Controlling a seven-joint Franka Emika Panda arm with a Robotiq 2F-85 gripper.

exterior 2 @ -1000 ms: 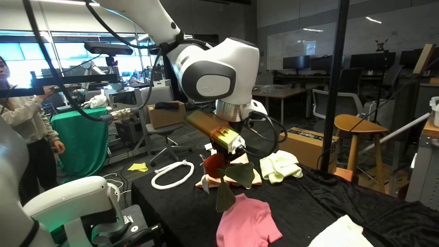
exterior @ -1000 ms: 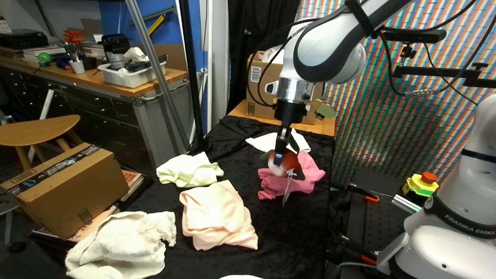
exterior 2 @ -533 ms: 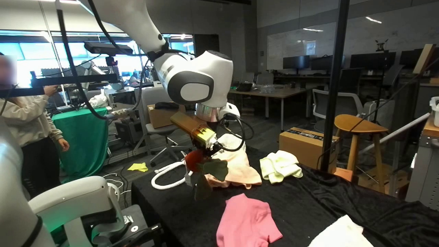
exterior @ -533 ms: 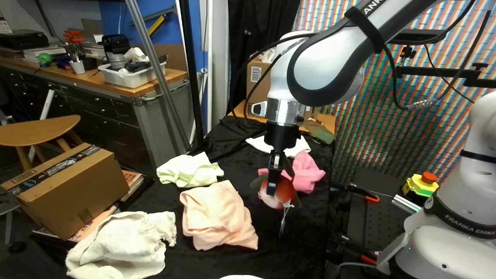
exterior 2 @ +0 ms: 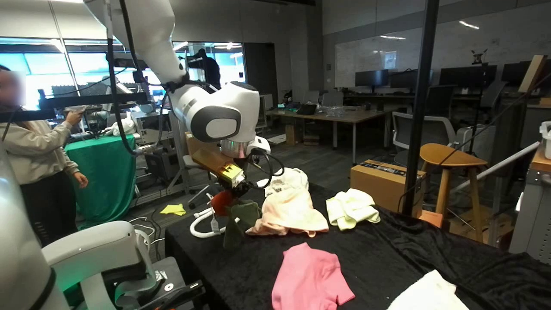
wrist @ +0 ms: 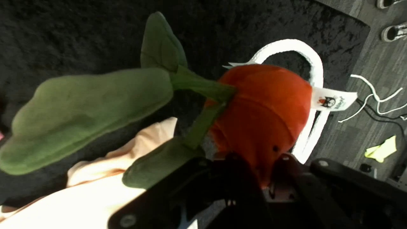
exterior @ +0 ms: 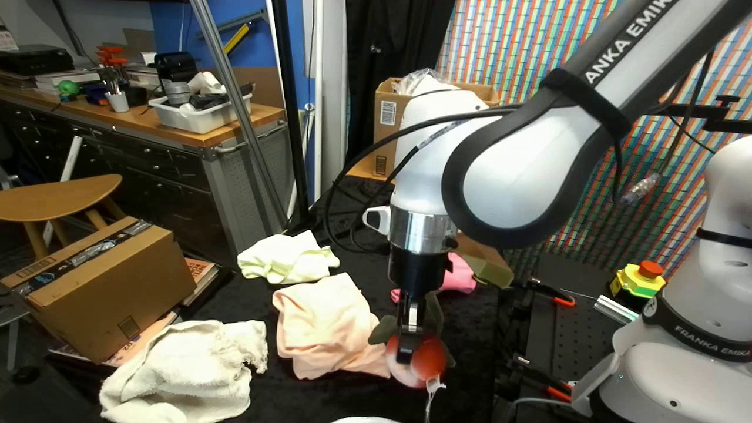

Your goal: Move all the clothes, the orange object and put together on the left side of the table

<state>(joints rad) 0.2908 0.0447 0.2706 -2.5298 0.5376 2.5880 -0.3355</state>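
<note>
pincer (wrist: 262,167) pinching a leafy orange plush (wrist: 264,98), held up above the black-covered counter (exterior 2: 387,258), a white loop (wrist: 316,71) near it. i see a peach cloth (exterior: 329,329) close by the plush, with a cream towel (exterior: 188,364) and a pale yellow cloth (exterior: 288,258) near that. in an exterior view, a bright pink cloth (exterior 2: 308,277) and a white cloth (exterior 2: 426,295) lie on the counter, farther off.

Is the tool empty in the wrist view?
No, the tool grips the orange plush, whose fabric narrows in between the jaws.
</note>
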